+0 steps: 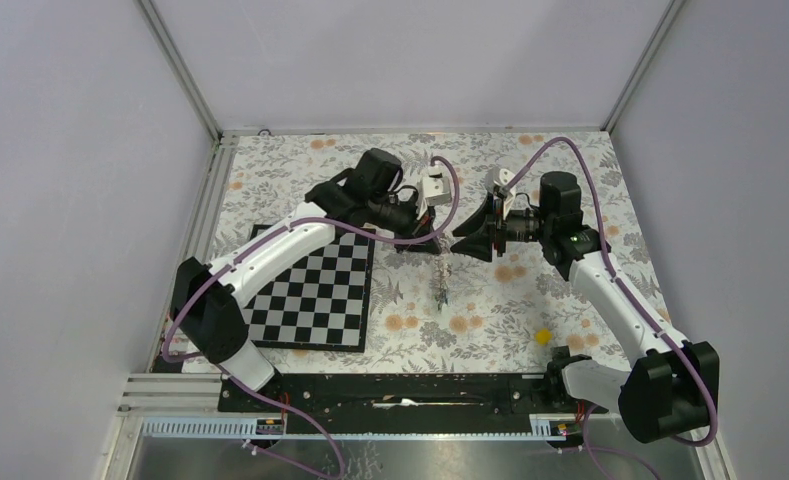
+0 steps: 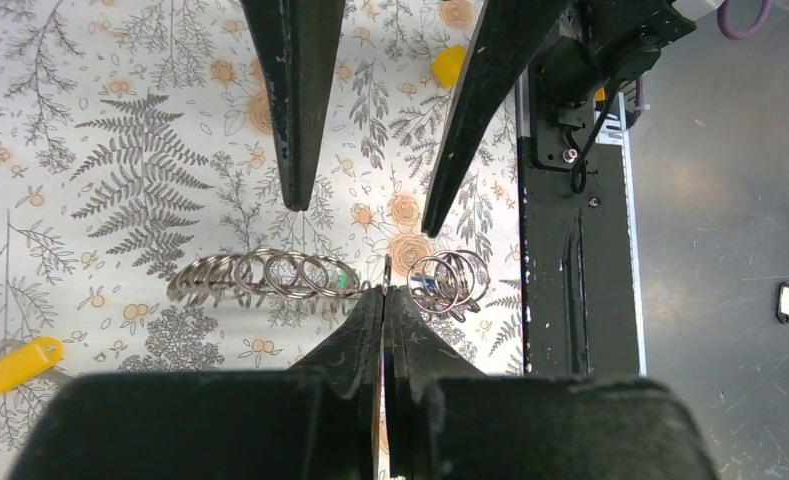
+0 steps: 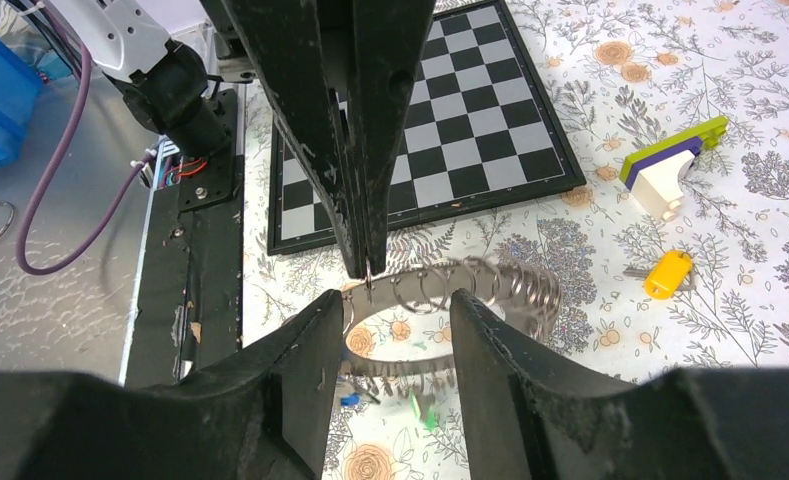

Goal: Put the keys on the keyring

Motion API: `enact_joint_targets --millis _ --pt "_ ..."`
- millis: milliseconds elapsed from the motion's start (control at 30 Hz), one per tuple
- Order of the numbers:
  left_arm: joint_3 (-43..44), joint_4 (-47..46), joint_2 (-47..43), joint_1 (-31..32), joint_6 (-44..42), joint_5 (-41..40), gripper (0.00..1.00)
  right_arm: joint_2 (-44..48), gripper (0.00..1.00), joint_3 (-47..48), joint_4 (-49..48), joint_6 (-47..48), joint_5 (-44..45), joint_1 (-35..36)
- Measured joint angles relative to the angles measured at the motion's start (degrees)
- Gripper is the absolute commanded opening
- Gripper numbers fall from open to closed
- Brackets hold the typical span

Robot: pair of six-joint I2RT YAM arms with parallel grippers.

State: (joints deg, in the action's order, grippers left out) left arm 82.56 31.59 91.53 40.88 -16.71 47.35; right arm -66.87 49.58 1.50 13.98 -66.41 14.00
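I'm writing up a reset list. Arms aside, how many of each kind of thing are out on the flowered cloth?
Yellow-headed keys: 2
Blue-headed key, tiny, at the ring: 1
Green-headed key, tiny, at the ring: 1
Keyring: 1
Chessboard: 1
Block piece, green, purple and white: 1
Total: 7

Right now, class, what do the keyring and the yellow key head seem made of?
Keyring: apparently bare metal wire, silvery and glossy; bright glints run along its loops. Yellow key head: probably plastic, smooth and opaque; even colour, rounded edges.
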Motion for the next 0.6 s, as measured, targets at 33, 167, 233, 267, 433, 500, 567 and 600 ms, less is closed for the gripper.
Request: enact_joint_targets --millis 33,167,233,267,433,500,567,600 --pt "0.09 0.28 0.17 0.24 0.04 -0.24 0.00 0.00 0.51 0.00 0.00 0.13 0.00 0.04" --pt "0.90 1.36 0.94 0.92 0.22 -0.76 0.00 0.00 0.51 -0.02 -0.02 0.39 0.00 0.70" --pt "1.20 1.46 1.20 1.07 0.26 -0.79 0.00 -0.02 0.51 -0.07 -0.02 0.42 0.00 1.07" --pt "1.36 1.51 1.33 1.09 0.39 -0.76 0.00 -0.02 0.51 -0.11 -0.02 0.44 0.00 1.22" --pt "1.86 1.77 1.70 1.09 0.68 -0.76 0.00 -0.04 0.49 -0.74 0.00 0.87 -0.04 1.62" --pt "1.86 1.77 1.75 1.07 0.68 -0.76 0.00 -0.04 0.48 -0.87 -0.02 1.11 -0.04 1.64" --pt "1.90 1.77 1.92 1.07 0.70 -0.74 0.00 -0.04 0.47 -1.09 -0.04 1.33 -0.04 1.66" --pt "1.95 1.75 2.08 1.09 0.74 -0.74 0.00 -0.04 0.47 -1.27 -0.04 1.40 -0.04 1.66"
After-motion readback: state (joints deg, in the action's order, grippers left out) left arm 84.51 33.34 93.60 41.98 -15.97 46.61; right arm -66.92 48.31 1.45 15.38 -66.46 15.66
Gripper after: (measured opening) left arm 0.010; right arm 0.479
